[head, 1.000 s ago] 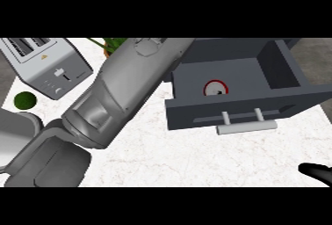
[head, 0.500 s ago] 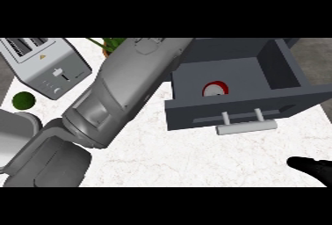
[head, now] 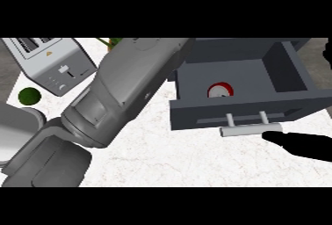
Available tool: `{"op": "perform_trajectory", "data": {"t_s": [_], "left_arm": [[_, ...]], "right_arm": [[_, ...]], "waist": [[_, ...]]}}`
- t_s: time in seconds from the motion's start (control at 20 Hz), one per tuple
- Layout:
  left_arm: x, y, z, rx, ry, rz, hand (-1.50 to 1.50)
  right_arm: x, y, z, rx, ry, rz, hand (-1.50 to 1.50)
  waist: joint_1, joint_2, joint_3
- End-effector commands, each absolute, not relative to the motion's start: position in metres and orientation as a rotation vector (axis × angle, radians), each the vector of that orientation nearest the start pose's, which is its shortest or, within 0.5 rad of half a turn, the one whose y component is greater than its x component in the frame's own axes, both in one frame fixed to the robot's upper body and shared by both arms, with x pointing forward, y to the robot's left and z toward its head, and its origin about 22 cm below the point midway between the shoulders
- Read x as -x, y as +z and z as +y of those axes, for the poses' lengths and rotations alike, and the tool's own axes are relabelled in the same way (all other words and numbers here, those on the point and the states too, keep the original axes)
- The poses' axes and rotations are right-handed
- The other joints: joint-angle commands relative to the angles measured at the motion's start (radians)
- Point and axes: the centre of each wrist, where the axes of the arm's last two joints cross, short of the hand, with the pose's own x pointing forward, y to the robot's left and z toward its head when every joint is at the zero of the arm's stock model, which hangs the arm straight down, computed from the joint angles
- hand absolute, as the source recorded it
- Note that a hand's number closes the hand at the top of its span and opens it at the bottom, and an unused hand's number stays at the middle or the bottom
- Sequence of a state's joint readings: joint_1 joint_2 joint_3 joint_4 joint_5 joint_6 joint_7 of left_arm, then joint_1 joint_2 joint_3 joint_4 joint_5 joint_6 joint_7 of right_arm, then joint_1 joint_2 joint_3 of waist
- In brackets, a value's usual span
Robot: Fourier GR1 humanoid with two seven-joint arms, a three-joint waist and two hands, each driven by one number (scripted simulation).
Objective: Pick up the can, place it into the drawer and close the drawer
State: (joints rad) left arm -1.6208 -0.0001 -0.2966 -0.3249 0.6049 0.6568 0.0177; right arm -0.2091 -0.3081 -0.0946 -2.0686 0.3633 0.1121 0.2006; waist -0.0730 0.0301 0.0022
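Resting in open drawer [head: 194, 118]: can [head: 221, 90]; right hand [head: 304, 143] near handle [head: 251, 129].

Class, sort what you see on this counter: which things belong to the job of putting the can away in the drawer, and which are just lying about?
Job: can, lying in the open drawer; drawer handle; right hand beside the handle.

Lying about: toaster; green round object.

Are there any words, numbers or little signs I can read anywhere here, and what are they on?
No words or numbers can be read anywhere.
Toaster: a small orange mark on its top, too small to read.
Can in the drawer: red and white top, no readable text.
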Motion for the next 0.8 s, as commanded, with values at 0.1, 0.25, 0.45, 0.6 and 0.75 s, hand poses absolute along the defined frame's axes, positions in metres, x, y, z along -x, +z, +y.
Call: {"op": "perform_trajectory", "data": {"t_s": [0.1,0.25,0.45,0.6,0.75], "left_arm": [[-0.432,0.268,-0.027,-0.065,0.017,-1.738,-1.5],[-0.435,0.259,-0.023,-0.091,-0.01,-1.747,-1.5],[-0.439,0.27,-0.016,-0.086,-0.025,-1.743,-1.5],[-0.435,0.262,-0.022,-0.038,-0.015,-1.724,-1.5],[-0.443,0.246,-0.007,-0.033,-0.017,-1.706,-1.5]], "right_arm": [[-0.266,0.163,-0.243,0.753,0.747,-1.938,-1.5],[-0.282,0.148,-0.235,0.829,0.797,-1.888,-1.5],[-0.305,0.128,-0.212,0.883,0.886,-1.848,-1.5],[-0.322,0.095,-0.214,0.94,0.948,-1.787,-1.5],[-0.349,0.096,-0.203,0.97,0.988,-1.782,-1.5]], "waist": [[0.024,-0.003,0.0],[0.045,-0.011,0.0],[0.061,-0.011,-0.001],[0.071,-0.014,-0.001],[0.084,-0.013,-0.001]]}}
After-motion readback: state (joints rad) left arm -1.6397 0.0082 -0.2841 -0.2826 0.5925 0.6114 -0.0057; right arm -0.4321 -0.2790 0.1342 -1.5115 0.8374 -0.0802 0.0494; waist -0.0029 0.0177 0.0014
